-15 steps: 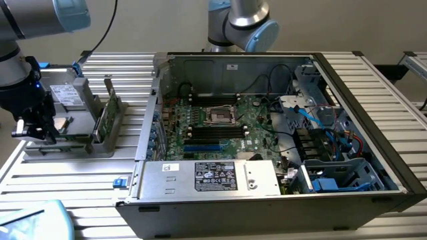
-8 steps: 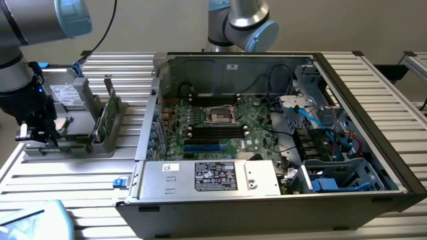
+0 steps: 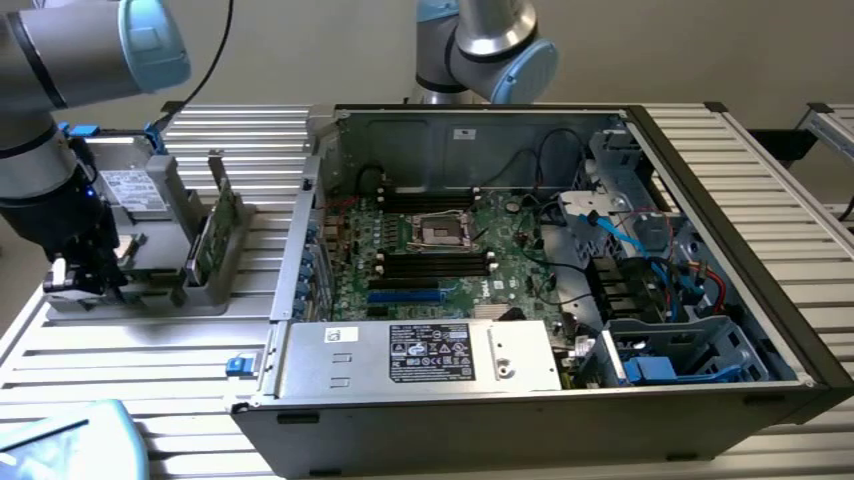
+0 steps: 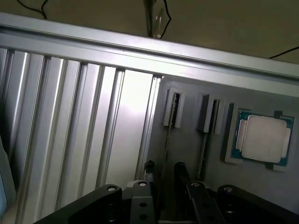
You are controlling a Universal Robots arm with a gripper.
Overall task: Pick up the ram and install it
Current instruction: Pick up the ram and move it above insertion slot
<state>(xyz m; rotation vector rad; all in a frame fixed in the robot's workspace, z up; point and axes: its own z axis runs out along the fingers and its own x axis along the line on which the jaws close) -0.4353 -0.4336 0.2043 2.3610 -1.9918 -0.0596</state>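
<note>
Open computer case (image 3: 534, 425) on ribbed metal table (image 3: 120, 360). Inside the case, along its near wall, silver power supply (image 3: 427, 355) with black label. Beside it, toward the exterior view's right, blue drive cage (image 3: 681, 355). Outside the case, on the exterior view's left, grey holder (image 3: 200, 290) and silver drive (image 3: 134, 190). Square processor (image 4: 262, 138) lying flat in the holder's recess.

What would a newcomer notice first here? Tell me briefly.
The open computer case sits in the middle of the exterior view, its green motherboard bare. On that view's left, the robot's open hand hangs by a grey holder where the ram stands upright. The wrist view adds a square silver processor lying in the holder.
</note>
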